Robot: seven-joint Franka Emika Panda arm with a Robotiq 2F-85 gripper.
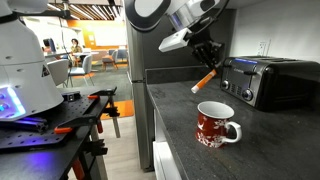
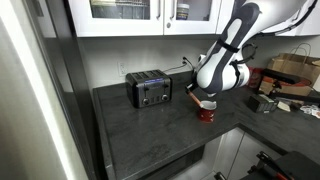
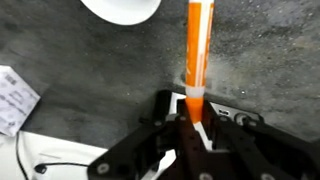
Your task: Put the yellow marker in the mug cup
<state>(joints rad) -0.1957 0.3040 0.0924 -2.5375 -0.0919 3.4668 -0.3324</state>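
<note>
The claw [image 1: 209, 66] grips the yellow marker [image 1: 203, 81], which hangs slanted in the air with its free end pointing down, a little above and to one side of the mug cup [image 1: 216, 124] on the bench [image 1: 176, 108].

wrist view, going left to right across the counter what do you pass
white printed slip → mug cup, only its white inside showing at the top edge → yellow marker. The claw gripping the marker spans too wide along the bottom to place.
</note>
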